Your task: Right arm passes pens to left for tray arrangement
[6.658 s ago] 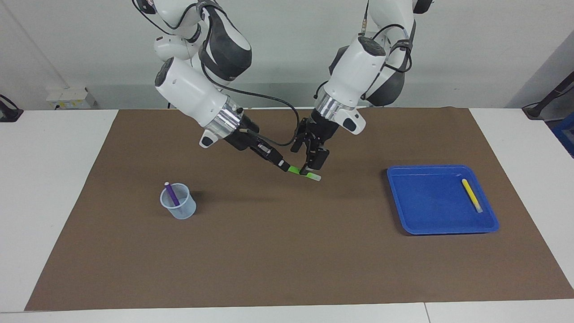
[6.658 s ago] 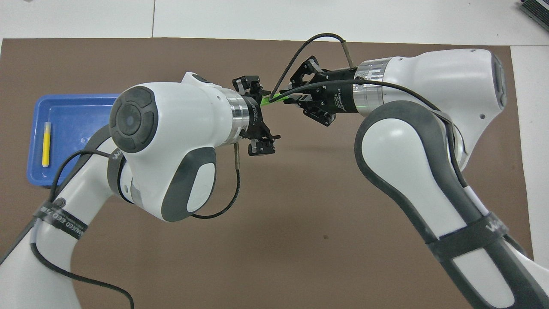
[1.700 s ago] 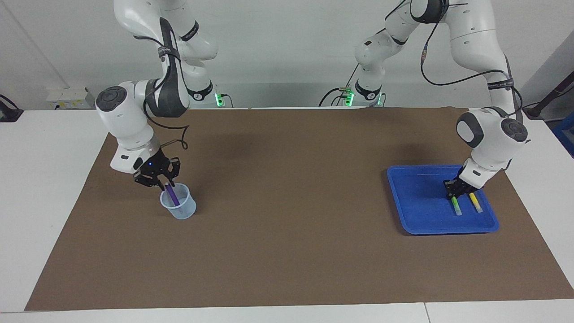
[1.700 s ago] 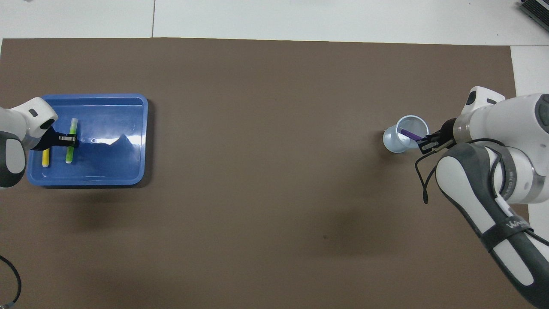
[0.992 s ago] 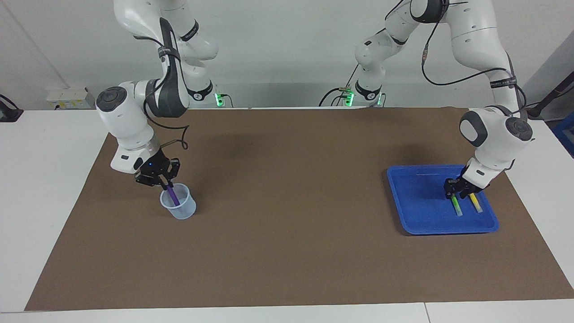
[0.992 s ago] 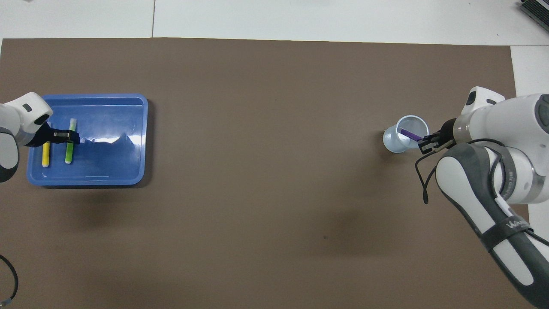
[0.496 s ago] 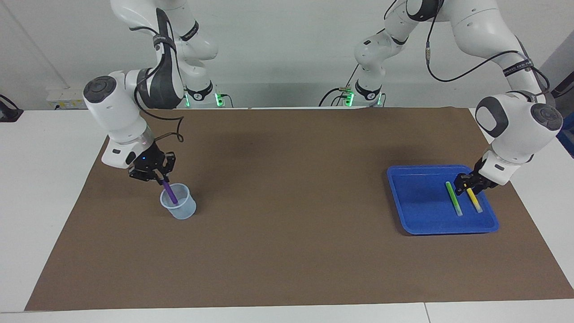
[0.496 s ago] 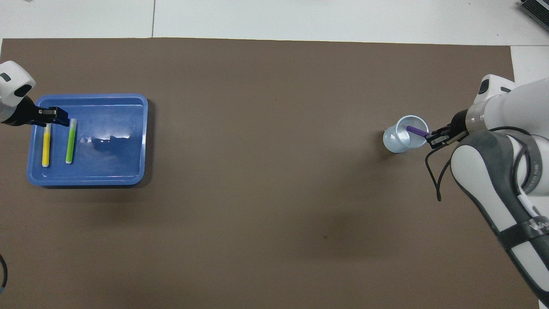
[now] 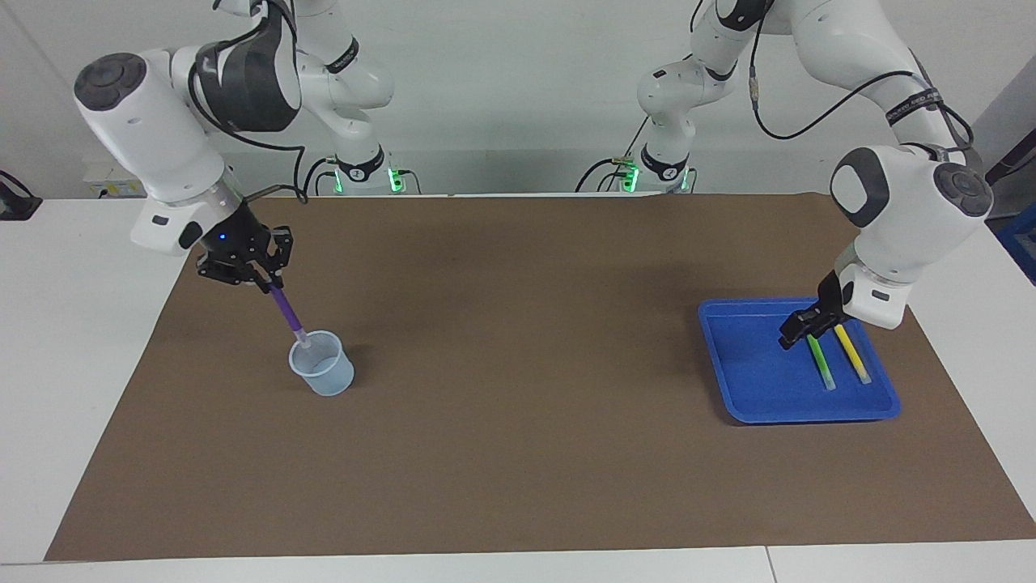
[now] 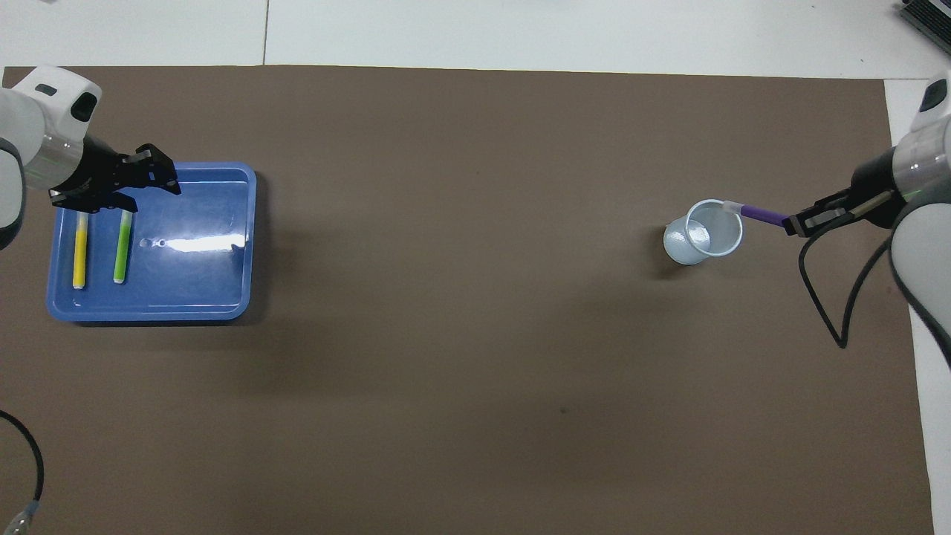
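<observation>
Item: purple pen (image 9: 284, 308). Slim, short marker with a whitish tip. Location: in the air over the clear cup (image 9: 322, 374) at the right arm's end of the desk (image 9: 518, 453), tilted, whitish tip down at the cup's rim, upper end pinched in the right hand (image 9: 267, 283). Handling, as judged: light, stiff, smooth-barrelled and likely to swivel or slip in a narrow pinch. The grip sits at the very end, which leaves most of the barrel free for a second hold nearer the middle or the tip end. The cup looks thin and light and could tip if the pen's tip drags on its rim.

Item: green pen (image 9: 820, 363). Lying flat in the blue tray (image 9: 749, 380), beside the yellow one. Same build; best taken across the barrel near mid-length.

Item: yellow pen (image 9: 851, 355). Flat in the tray, toward its outer edge, roughly parallel to the green pen and just apart from it.

Item: blue tray. Shallow, raised rim, at the left arm's end of the desk; the smooth, glossy floor may let pens roll.

Item: left hand (image 10: 148, 178). Fingers spread, holding nothing, raised over the tray edge farther from the robots, above the ends of the two pens.

Status, as judged: two of three pens placed; the third not yet passed across.
</observation>
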Available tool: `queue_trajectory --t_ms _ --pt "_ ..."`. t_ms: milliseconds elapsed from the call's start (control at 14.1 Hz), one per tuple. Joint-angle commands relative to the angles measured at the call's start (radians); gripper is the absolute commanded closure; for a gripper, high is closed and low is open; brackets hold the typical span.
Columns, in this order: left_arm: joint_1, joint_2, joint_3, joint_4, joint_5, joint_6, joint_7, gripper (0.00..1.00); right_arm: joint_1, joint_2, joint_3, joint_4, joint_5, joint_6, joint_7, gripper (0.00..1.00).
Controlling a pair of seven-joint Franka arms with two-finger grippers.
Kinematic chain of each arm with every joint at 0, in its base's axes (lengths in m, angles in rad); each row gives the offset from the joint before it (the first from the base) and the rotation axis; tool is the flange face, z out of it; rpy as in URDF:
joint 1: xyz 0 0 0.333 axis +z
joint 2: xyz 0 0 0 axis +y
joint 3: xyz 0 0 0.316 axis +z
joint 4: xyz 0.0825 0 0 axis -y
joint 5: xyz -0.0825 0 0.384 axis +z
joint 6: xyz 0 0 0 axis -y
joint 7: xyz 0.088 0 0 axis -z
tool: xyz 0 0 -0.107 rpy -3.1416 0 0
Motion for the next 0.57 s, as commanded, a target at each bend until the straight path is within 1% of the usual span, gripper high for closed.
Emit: queue_trajectory --t_ms 0,71,283,354,496 --pt "-0.078 -0.023 0.016 -0.001 -0.081 -0.029 -0.234 0.25 -0.003 0.021 0.009 0.028 0.159 -0.007 0.191 0.86" --pt "-0.095 -0.031 0.015 -0.002 -0.095 -0.029 -0.307 0.24 0.008 0.028 0.012 0.028 0.191 0.023 0.270 0.87" --pt "-0.156 -0.043 0.004 -0.008 -0.134 -0.046 -0.465 0.22 0.100 0.044 0.014 0.005 0.305 0.130 0.472 0.87" --pt "-0.170 -0.043 -0.005 -0.008 -0.160 -0.038 -0.534 0.21 0.138 0.045 0.014 -0.015 0.347 0.184 0.552 0.87" --pt "-0.175 -0.043 -0.039 0.002 -0.258 -0.012 -0.686 0.21 0.190 0.062 0.014 -0.031 0.444 0.275 0.669 0.87"
